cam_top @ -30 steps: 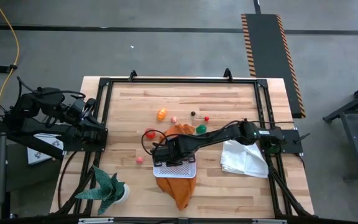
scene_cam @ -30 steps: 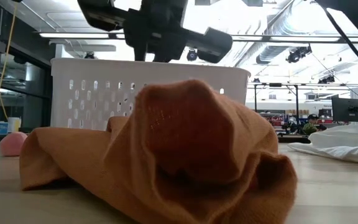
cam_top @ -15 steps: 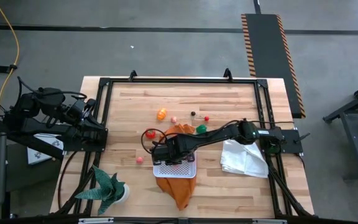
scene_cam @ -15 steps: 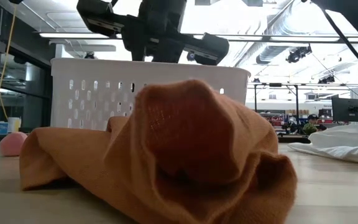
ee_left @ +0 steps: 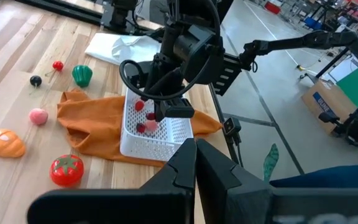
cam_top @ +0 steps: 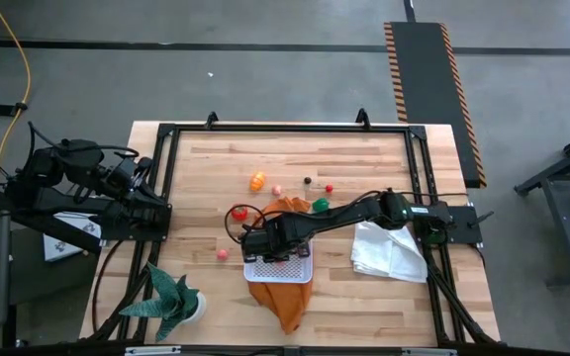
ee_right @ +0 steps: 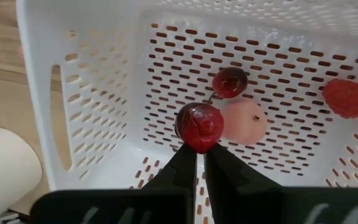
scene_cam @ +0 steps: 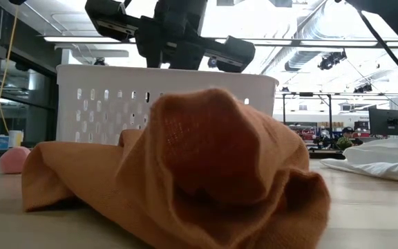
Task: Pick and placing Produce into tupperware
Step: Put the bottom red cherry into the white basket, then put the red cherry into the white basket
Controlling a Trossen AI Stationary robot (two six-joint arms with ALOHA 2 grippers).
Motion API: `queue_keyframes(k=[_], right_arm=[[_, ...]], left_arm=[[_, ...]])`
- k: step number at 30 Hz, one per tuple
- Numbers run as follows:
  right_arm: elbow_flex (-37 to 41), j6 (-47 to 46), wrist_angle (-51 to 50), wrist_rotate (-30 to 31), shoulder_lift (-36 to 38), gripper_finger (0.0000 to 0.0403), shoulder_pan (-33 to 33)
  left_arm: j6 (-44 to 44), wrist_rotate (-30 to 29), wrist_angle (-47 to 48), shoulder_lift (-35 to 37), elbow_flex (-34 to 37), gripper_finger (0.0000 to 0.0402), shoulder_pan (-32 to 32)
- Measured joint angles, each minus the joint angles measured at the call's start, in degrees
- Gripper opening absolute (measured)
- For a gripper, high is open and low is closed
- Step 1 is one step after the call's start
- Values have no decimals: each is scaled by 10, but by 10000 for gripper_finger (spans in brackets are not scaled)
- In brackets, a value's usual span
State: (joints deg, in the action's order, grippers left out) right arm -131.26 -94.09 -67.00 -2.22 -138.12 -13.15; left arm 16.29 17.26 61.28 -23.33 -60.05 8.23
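The tupperware (cam_top: 278, 268) is a white perforated container standing on an orange cloth (cam_top: 285, 302). My right gripper (ee_right: 199, 155) points down into it, shut on a dark red round piece of produce (ee_right: 199, 127). In the container lie a second dark red piece (ee_right: 230, 81), a pink piece (ee_right: 251, 123) and a red piece (ee_right: 348, 98). More produce lies on the table: a tomato (cam_top: 237, 213), an orange piece (cam_top: 257, 182), a green piece (cam_top: 320, 205) and small pink (cam_top: 223, 254), dark (cam_top: 307, 181) and red (cam_top: 329, 187) ones. My left gripper (ee_left: 194, 149) waits shut at the table's left edge. My right gripper comes from above, pointing down, and its two fingertips (ee_right: 185, 158) close on the near, upper side of the dark red piece (ee_right: 199, 144). The piece sits just beyond the fingertips, inside the container's walls. Exactly what the tips pinch is hidden behind the piece itself.
A white cloth (cam_top: 389, 252) lies to the right of the container, under my right arm. A green spiky potted plant (cam_top: 173, 300) stands at the near left corner. A dark frame (cam_top: 285, 129) runs around the tabletop. In the low view the orange cloth (scene_cam: 206, 173) hides part of the container's near wall.
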Motion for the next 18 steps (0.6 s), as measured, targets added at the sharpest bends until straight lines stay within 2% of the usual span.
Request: queue_keyframes(k=[5,13,18], right_arm=[[0,1,0,-4,0,13,0],[0,11,0,-6,0,65,0],[0,24,5,-6,0,75,0]], left_arm=[[0,0,7,0,0,1,0],[0,0,7,0,0,1,0],[0,0,7,0,0,1,0]])
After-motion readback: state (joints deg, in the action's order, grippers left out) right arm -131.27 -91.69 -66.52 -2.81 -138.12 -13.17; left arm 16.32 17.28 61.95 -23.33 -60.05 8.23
